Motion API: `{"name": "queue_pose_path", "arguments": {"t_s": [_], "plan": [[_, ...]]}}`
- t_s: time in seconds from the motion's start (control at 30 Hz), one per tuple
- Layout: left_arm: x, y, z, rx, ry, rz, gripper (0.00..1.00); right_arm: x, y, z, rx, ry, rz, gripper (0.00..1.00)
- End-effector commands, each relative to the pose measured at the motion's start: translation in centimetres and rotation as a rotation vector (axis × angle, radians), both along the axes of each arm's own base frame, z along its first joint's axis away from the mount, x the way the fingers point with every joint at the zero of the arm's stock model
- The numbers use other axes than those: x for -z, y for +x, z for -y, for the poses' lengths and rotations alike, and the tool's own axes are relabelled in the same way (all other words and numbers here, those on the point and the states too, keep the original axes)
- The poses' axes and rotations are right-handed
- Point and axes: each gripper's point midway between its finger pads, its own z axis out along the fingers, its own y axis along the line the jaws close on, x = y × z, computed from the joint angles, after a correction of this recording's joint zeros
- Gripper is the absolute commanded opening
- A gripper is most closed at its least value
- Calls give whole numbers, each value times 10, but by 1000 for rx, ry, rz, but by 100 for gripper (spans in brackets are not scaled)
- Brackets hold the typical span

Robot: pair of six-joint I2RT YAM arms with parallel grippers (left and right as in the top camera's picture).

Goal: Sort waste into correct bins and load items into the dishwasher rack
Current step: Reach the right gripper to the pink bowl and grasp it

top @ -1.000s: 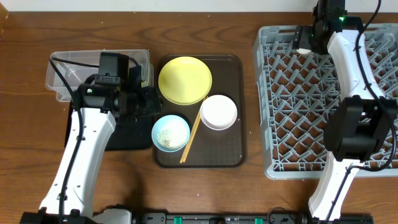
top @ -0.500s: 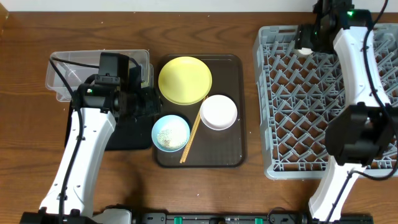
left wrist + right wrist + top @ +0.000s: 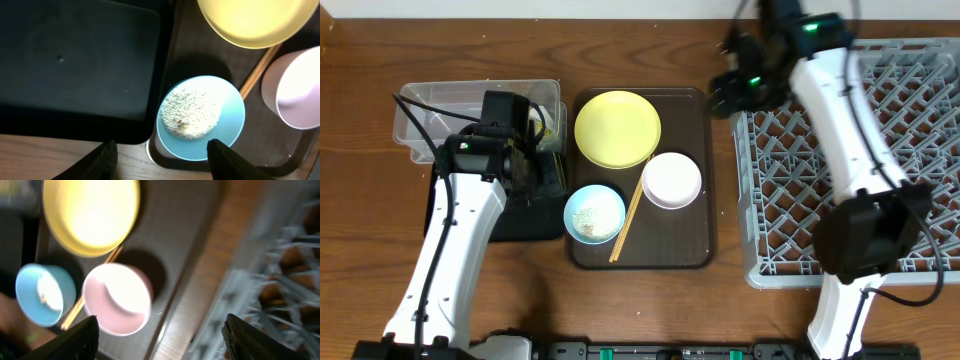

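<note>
The pale blue bowl (image 3: 594, 213) holds white rice (image 3: 192, 112) and sits on the brown serving tray with the yellow plate (image 3: 617, 128), the white bowl (image 3: 672, 180) and the chopsticks (image 3: 630, 213). My left gripper (image 3: 542, 172) is open and empty over the black tray's (image 3: 515, 222) right edge, beside the blue bowl (image 3: 200, 117). My right gripper (image 3: 725, 90) is open and empty above the gap between the serving tray and the grey rack (image 3: 850, 170). A green-and-yellow wrapper (image 3: 552, 122) lies in the clear tub (image 3: 440, 110). The small white cup and the paper scrap are out of sight.
The brown serving tray (image 3: 695, 240) lies between the black tray and the rack. The right wrist view is blurred; it shows the plate (image 3: 90, 215), the white bowl (image 3: 117, 297) and the rack's edge (image 3: 280, 265). Bare wooden table lies along the front.
My right arm has swung left from the rack's far corner to the serving tray's far right corner. My left arm has shifted slightly.
</note>
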Motion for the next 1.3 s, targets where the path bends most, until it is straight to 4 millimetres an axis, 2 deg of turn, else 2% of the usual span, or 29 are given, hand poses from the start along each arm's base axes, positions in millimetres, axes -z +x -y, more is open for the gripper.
{"name": "queue_pose_path", "arguments": {"t_s": [0.0, 0.13, 0.27, 0.43, 0.63, 0.73, 0.8, 0.87, 0.97, 1.07, 1.17, 1.27], "plan": [[-4, 1, -9, -29, 40, 11, 61, 17, -19, -13, -77, -77, -20, 78], [-3, 1, -9, -29, 40, 10, 61, 48, -34, -25, -65, -138, -67, 76], [-3, 1, -9, -29, 40, 11, 61, 81, -46, -30, -42, -173, -104, 68], [-3, 1, -9, -29, 40, 10, 61, 114, -58, -34, -64, -181, -119, 58], [-3, 1, -9, -29, 40, 10, 61, 136, -64, -38, -37, -176, -122, 36], [-3, 1, -9, -29, 40, 10, 62, 139, -64, -37, -33, -175, -121, 17], [-3, 1, -9, -29, 40, 10, 62, 138, -63, -38, -33, -173, -117, 11], [-3, 1, -9, -29, 40, 11, 62, 137, -61, -38, -32, -170, -111, 1], [-3, 1, -9, -29, 40, 11, 62, 128, -55, -41, -30, -160, -91, 1], [-3, 1, -9, -29, 39, 11, 62, 104, -41, -41, -14, -136, -39, 1], [-3, 1, -9, -29, 40, 10, 62, 64, -22, -39, 8, -99, 58, 1], [-3, 1, -9, -29, 40, 11, 69, 19, 1, -21, 69, -125, 206, 1]]}}
